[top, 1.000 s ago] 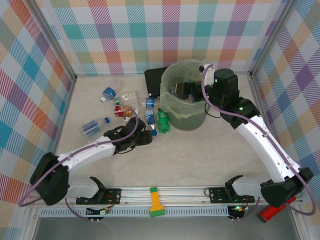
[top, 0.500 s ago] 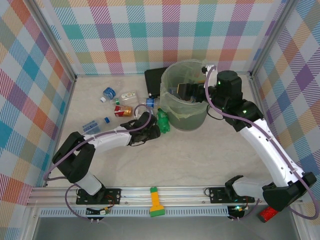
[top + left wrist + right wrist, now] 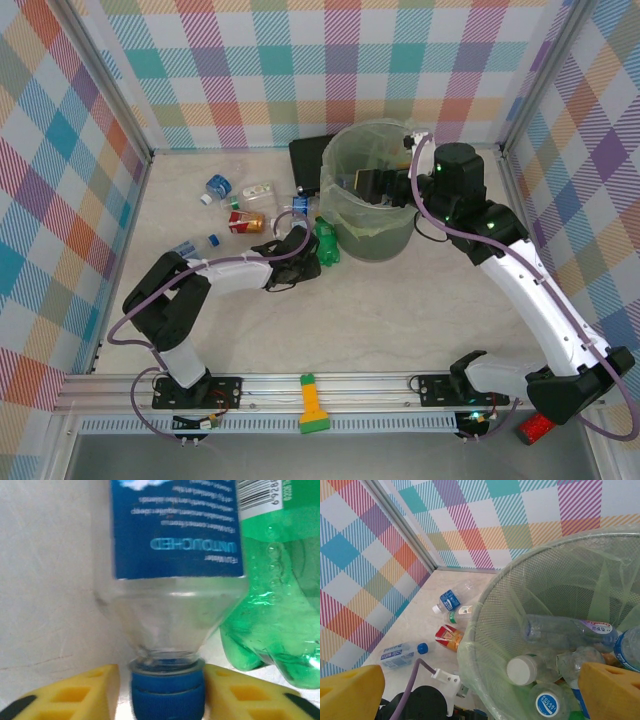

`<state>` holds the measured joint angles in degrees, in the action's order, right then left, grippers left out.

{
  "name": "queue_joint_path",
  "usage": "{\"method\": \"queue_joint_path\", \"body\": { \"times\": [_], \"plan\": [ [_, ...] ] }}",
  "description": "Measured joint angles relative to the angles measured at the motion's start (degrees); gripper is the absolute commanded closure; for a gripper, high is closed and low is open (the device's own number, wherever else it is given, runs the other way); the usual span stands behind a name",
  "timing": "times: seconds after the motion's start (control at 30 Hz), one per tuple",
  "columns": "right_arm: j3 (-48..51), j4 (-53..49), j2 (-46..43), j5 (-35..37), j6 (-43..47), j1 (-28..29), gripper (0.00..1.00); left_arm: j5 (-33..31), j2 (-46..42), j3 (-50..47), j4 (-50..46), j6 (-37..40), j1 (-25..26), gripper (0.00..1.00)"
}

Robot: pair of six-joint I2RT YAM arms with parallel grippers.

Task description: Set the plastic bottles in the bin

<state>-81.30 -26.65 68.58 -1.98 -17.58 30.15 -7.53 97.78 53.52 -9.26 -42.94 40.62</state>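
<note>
Smooth, glossy plastic is being shown by the clear blue-labelled bottle [image 3: 170, 620] and the translucent green bottle [image 3: 280, 625]; the round mesh bin [image 3: 487, 630] is being lined by thin crinkled film [image 3: 565, 570].

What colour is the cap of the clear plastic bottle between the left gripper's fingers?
Blue cap, clearest in the left wrist view.

Blue-capped clear bottle [image 3: 167, 605] between the hand's [image 3: 167, 700] fingers [image 3: 75, 696].

You have bare table [image 3: 400, 310] at 6 o'clock of the bin [image 3: 385, 240]. At its 7 o'clock a green bottle [image 3: 327, 243] lies just beside the wall, and the left arm [image 3: 235, 272] lies across there. Loose bottles [image 3: 245, 222] crowd 9 o'clock, a black slab [image 3: 310, 155] 10, the right arm [image 3: 455, 175] 3.
</note>
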Motion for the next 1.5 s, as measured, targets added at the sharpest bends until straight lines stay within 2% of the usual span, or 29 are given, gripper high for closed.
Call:
{"method": "queue_joint_path", "body": {
  "times": [0.13, 0.33, 0.6, 0.97, 1.33, 1.5],
  "plan": [
    [0.22, 0.02, -0.09, -0.02, -0.02, 0.07, 0.01, -0.04, -0.02, 0.0, 0.48, 0.33, -0.33, 0.76],
    [0.37, 0.0, -0.09, -0.04, -0.02, 0.33, 0.01, -0.31, -2.16, -0.13, 0.11, 0.74, -0.44, 0.76],
    [0.37, 0.35, -0.07, -1.86, -0.48, 0.57, 0.01, -0.98, -16.72, -4.13, -0.55, 2.67, -0.42, 0.76],
    [-1.95, 2.84, 4.68, -11.34, -3.06, 1.6, 0.01, -2.4, -35.54, -5.4, -3.17, 11.78, 0.61, 0.76],
    [-11.13, 3.67, 13.77, -22.71, -7.56, 2.67, 0.0, 0.94, -46.88, -6.78, -2.69, 21.57, 1.64, 0.76],
    [-15.5, 3.43, 19.28, -27.45, -10.54, 3.45, 0.05, 3.41, -48.5, -6.62, -3.15, 23.32, 1.7, 0.76]
  ]
}}
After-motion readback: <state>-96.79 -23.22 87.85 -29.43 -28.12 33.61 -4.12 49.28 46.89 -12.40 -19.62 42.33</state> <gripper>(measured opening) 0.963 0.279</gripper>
